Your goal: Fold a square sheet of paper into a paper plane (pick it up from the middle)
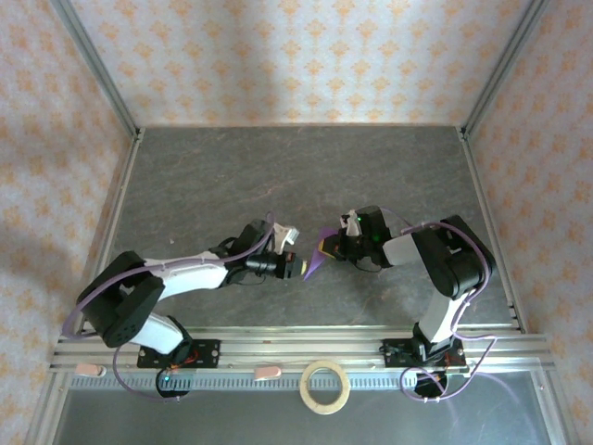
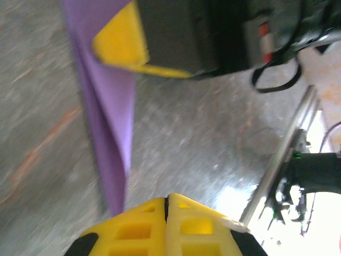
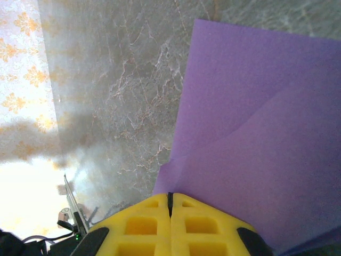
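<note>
Paper point(image 1: 318, 261), creased but no dart yet, hangs well beyond the tape ring point(image 1: 325, 386), pinched by the right gripper point(image 1: 330, 249), the left gripper point(image 1: 301, 268) clenched beside its tip; most folds remain.

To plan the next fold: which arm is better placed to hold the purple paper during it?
Right, probably. The right claw is shut on a broad part of the paper; the left claw, also shut, reaches only its narrow tip.
</note>
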